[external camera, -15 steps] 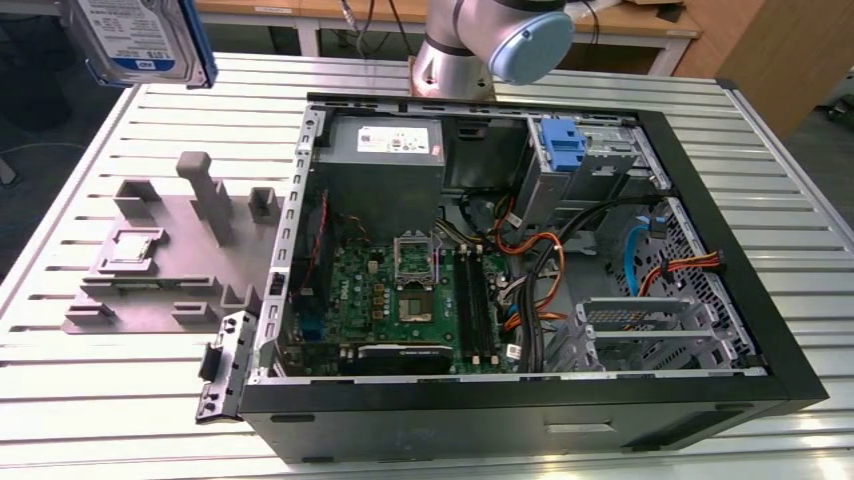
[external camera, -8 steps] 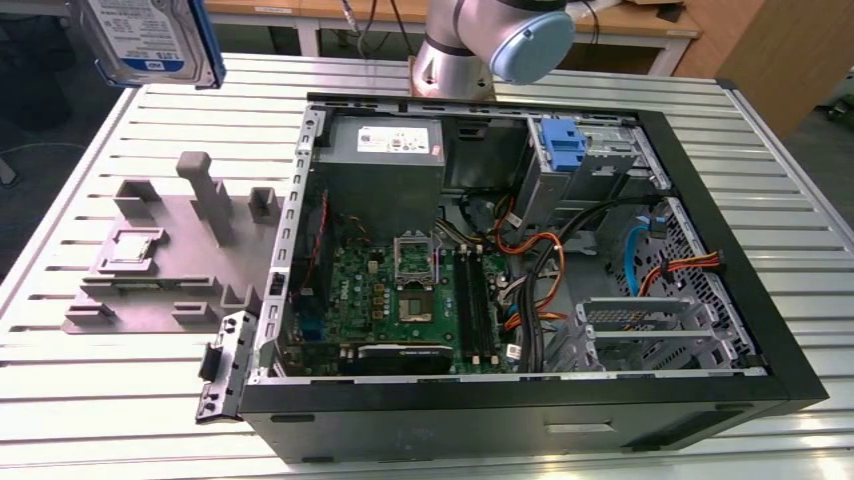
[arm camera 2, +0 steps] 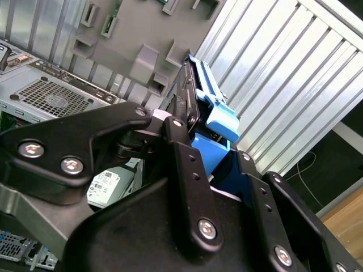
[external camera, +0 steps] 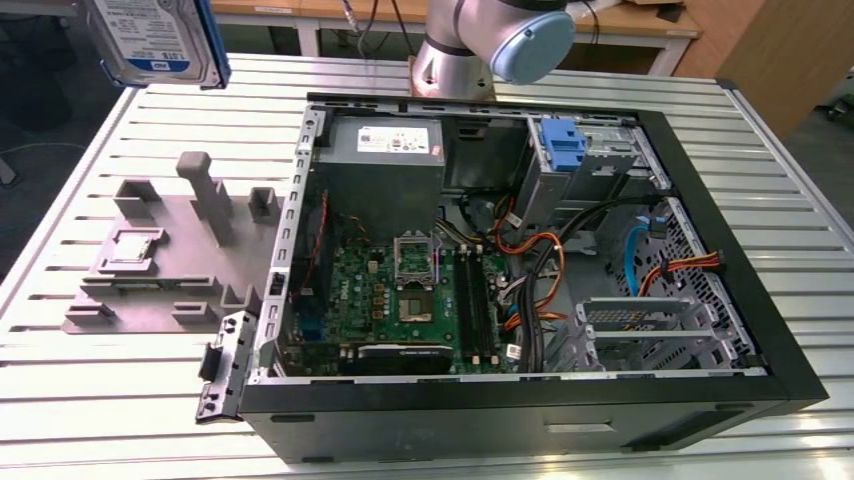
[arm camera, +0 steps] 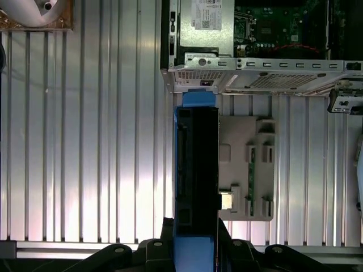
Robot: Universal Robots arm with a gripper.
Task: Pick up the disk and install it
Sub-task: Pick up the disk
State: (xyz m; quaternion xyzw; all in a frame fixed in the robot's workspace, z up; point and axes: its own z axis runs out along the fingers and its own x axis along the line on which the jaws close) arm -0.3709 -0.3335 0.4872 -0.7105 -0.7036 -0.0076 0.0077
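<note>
The disk (external camera: 154, 40) hangs high over the table's far corner on the exterior view's left, its silver face and white-and-blue label showing, with a blue rail along its edge. In the second wrist view my gripper (arm camera 2: 218, 164) is shut on the disk (arm camera 2: 211, 110), with a black finger (arm camera 2: 187, 170) pressed against each side. The first wrist view looks down the disk (arm camera: 195, 170) edge-on, black with blue rails, above the slatted table and beside the open computer case (arm camera: 255, 73).
The open computer case (external camera: 534, 250) lies on the slatted metal table (external camera: 134, 400), with motherboard, cables and a blue latch piece (external camera: 565, 150) at its drive bay. A grey fixture plate (external camera: 174, 260) with upright posts lies beside the case. The arm's base (external camera: 467, 50) stands behind the case.
</note>
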